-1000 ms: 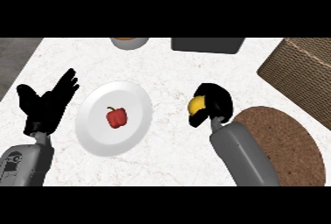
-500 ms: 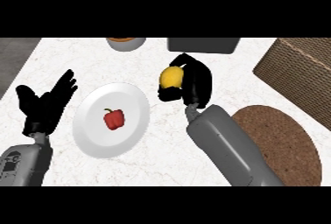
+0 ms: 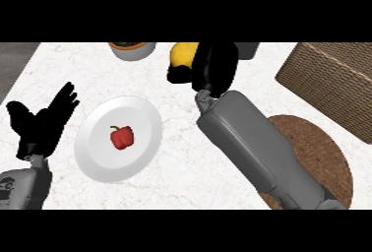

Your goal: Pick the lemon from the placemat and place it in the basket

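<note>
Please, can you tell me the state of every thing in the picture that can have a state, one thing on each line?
lemon: held in the right hand, lifted off the placemat, not yet in the basket.
right hand: curled round the lemon, near the far edge.
left hand: open, resting at the left.
placemat: partly hidden by the forearm.
basket: upright, inside hidden.
plate: holds a red pepper.

Bright, even light; faint soft shadows; no glare, no blur.

A kitchen: marble counter [image 3: 181,162] (plate [image 3: 98,162] with red pepper [image 3: 121,137]).
</note>
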`<control>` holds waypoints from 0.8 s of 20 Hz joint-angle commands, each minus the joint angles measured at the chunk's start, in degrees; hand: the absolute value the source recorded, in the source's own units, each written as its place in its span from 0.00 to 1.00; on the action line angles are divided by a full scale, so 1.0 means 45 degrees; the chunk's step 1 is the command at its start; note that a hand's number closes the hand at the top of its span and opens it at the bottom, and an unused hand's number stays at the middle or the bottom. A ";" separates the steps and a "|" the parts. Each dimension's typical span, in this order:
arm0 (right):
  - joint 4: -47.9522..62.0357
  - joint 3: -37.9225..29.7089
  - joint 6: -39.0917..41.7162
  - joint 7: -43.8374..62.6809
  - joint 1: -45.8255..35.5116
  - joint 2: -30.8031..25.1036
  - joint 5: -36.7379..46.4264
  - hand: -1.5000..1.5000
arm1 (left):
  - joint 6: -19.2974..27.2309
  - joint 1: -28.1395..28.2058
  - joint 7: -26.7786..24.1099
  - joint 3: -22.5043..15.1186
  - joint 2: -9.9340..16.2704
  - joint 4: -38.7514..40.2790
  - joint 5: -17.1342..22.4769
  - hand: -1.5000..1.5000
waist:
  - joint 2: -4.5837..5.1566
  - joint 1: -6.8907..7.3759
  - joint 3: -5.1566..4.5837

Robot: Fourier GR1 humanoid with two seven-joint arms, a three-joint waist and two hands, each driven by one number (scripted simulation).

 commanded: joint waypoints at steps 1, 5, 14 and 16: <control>0.0075 -0.1049 0.0890 0.1335 -0.1108 -0.0452 0.0820 1.00 | -0.0394 0.0140 0.0439 0.0340 0.0350 -0.0413 0.0449 0.50 | -0.0001 -0.0065 0.0004; 0.1283 -0.2481 0.1150 0.0618 -0.2394 -0.1082 0.0380 1.00 | 0.0141 0.0597 0.0249 -0.0026 -0.0104 -0.0726 -0.0102 0.50 | 0.0043 0.0046 0.0007; 0.3922 -0.3950 0.0697 -0.0115 -0.3538 -0.2509 0.1246 1.00 | -0.0218 -0.0151 0.0236 0.0191 0.0145 -0.0101 0.0066 0.50 | 0.0097 0.0031 0.0001; 0.4760 -0.4165 0.1429 -0.0132 -0.4217 -0.3377 0.1456 1.00 | -0.0021 -0.0059 0.0144 0.0190 -0.0014 -0.0241 0.0023 0.50 | 0.0112 0.0098 -0.0003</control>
